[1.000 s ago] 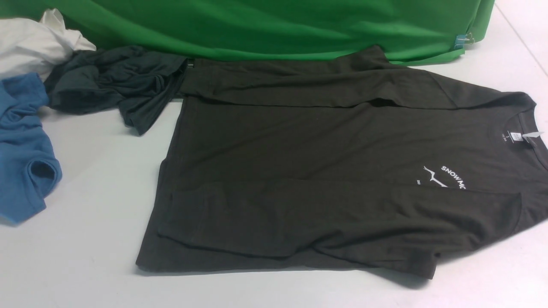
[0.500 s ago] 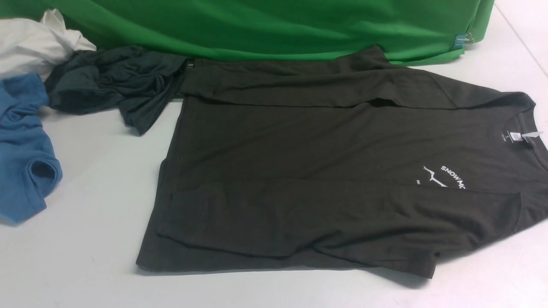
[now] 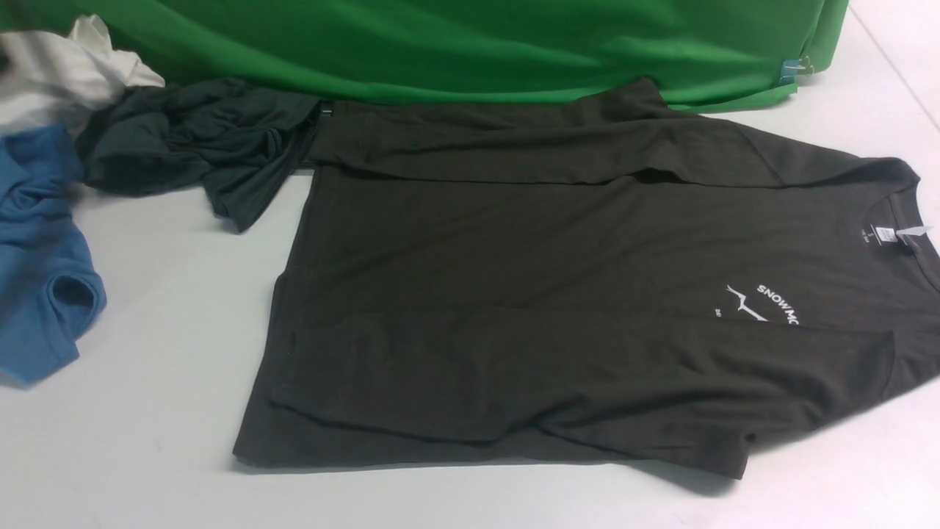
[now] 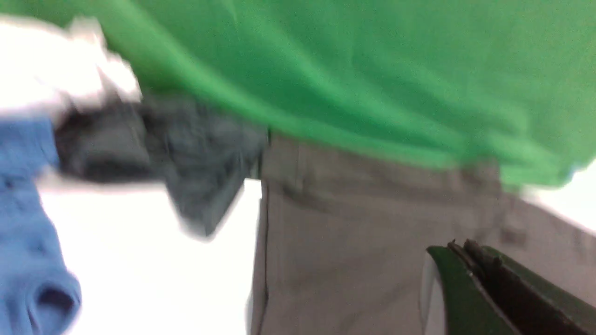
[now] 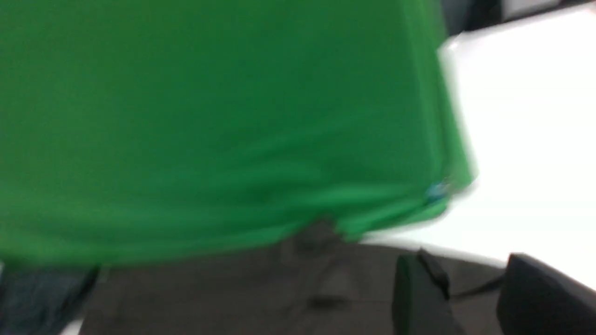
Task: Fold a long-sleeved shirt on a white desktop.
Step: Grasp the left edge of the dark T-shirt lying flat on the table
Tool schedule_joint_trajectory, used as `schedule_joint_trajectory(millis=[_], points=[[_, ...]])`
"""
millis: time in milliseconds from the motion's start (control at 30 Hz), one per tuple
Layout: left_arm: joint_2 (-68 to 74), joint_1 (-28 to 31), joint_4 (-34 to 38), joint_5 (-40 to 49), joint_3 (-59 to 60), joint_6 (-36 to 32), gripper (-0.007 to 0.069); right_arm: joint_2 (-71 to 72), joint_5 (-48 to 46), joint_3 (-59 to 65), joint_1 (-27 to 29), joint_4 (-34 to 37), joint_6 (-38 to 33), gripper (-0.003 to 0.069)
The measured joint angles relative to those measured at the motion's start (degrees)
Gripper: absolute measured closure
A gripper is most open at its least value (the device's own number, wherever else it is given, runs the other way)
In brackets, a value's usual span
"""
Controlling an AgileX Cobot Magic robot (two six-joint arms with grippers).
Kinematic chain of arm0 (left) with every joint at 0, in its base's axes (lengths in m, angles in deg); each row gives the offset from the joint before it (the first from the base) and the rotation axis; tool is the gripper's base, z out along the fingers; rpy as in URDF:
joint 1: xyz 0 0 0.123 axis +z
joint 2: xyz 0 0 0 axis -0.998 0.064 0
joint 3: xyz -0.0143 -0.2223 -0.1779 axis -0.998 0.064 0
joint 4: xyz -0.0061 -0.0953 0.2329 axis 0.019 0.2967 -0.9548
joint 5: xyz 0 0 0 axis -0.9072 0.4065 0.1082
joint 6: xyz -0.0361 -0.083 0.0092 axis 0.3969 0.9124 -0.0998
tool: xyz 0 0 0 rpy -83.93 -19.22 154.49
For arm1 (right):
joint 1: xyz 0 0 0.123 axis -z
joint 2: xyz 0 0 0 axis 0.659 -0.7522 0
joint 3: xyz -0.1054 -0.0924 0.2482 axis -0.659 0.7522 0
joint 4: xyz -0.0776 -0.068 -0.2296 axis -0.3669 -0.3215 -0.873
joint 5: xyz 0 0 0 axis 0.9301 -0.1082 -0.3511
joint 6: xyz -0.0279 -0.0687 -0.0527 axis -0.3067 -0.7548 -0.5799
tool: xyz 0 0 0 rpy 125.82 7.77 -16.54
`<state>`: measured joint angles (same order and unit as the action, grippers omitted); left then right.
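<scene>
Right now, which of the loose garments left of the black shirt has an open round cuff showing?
The blue one, nearest the robot; the charcoal and white ones show only bunched folds.

Honestly can't pin the exact kind of room from this, but it's looking more like a lab-type or test setup than a living space. A big green cloth (image 3: 470, 44) is covering the far side of a plain white tabletop (image 3: 147, 294), and a small blue clip (image 3: 792, 71) is sitting at its corner. Loose clothes are lying around on the left: a white one (image 3: 117, 66), a dark blue-grey one (image 3: 198, 139) and a bright blue one (image 3: 44, 257). Robot pincers (image 4: 470, 249) (image 5: 461, 265) are showing in the wrist views too, so yeah, robot workspace.
</scene>
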<state>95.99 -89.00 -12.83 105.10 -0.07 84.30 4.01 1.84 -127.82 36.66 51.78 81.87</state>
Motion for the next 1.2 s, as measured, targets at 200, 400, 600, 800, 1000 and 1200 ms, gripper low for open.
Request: schedule_joint_trajectory(millis=[200, 400, 600, 800, 1000, 1200], points=[[8.39, -0.55, 2.46, -2.72, 0.34, -3.1, 0.0604, -3.56, -1.87, 2.09, -10.79, 1.18, -2.39, 0.0419], [18.47, -0.55, 5.07, 11.22, 0.34, -1.75, 0.0582, -8.52, -8.21, 2.99, -18.91, 1.34, -3.81, 0.0418], [28.56, -0.55, 6.26, 17.0, 0.34, 0.2, 0.0503, -11.42, -8.99, 2.99, -20.7, 1.34, -3.91, 0.0418], [36.75, -0.55, 9.69, 15.7, 0.34, 0.96, 0.0307, -11.65, -8.99, 3.04, -20.75, 1.34, -5.11, 0.0418], [43.7, -0.55, 12.43, 14.3, 0.34, -1.51, 0.0146, -11.65, -8.99, 3.04, -20.75, 1.3, -6.61, 0.0418], [51.15, -0.55, 13.97, 9.5, 0.34, -4.02, 0.0117, -11.65, -8.99, 3.04, -20.75, 1.3, -6.91, 0.0418]])
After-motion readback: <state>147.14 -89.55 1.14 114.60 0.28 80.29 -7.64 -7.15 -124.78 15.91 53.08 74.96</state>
